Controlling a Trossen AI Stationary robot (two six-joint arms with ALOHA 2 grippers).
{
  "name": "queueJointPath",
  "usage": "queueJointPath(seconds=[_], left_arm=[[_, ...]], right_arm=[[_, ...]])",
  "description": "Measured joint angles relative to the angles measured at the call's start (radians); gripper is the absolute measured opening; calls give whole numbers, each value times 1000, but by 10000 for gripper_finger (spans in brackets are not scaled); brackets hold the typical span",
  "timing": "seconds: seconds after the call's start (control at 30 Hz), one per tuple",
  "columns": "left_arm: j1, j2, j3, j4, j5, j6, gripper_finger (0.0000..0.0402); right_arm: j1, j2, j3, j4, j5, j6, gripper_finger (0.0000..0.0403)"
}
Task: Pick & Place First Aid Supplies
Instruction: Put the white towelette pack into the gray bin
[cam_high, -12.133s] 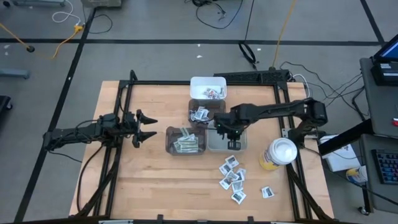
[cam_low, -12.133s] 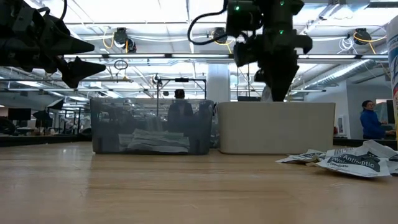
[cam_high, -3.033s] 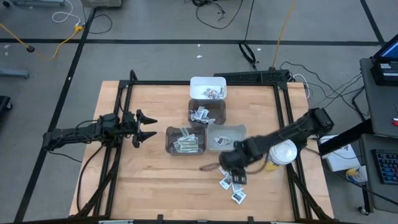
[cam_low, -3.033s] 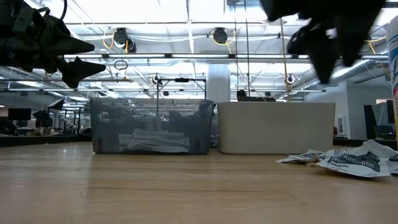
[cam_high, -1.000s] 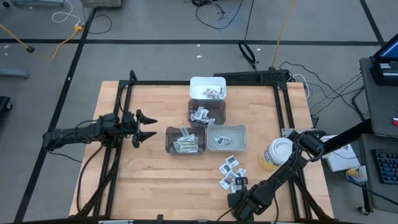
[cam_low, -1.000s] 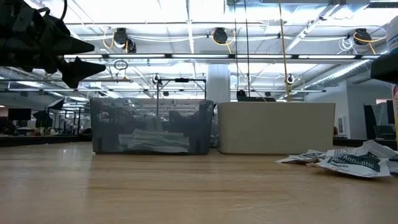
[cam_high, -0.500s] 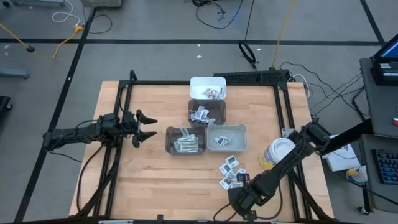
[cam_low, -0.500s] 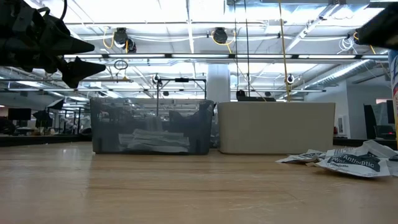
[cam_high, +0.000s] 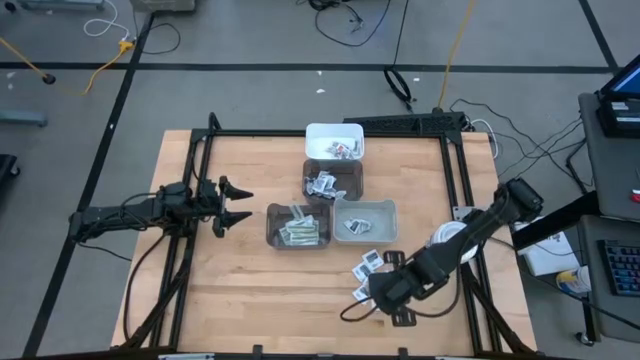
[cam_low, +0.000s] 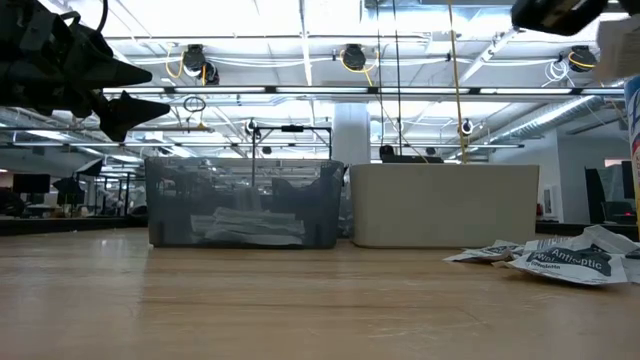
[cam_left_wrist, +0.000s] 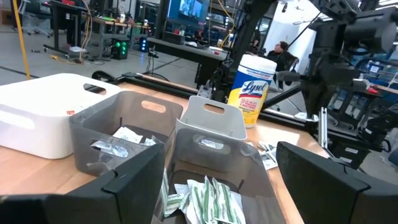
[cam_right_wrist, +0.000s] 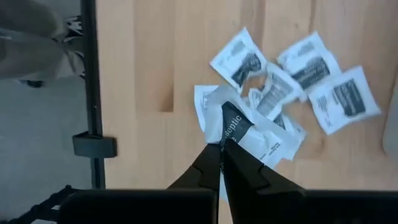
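The right pincer (cam_right_wrist: 221, 148) is pinched on one white packet (cam_right_wrist: 245, 129) above the loose pile (cam_high: 372, 272) near the tabletop's front edge, probably to carry it to a bin (cam_high: 365, 222). The left pincer (cam_high: 230, 203) waits apart at the left edge.

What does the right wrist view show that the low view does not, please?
Only the right wrist view shows the right gripper, shut on a white sachet, lifted above the loose sachets on the table. Only the low view shows the left gripper, open, in the air, and two bins side by side. Both show the scattered sachets.
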Motion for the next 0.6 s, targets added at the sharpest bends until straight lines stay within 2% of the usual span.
queueJointPath(seconds=[0.17, 0.6], left_arm=[[0, 0, 0, 0, 0, 0, 310], [0, 0, 0, 0, 0, 0, 310]], right_arm=[[-73, -3, 2, -10, -14, -77, 1], [-402, -3, 2, -34, -26, -266, 0]])
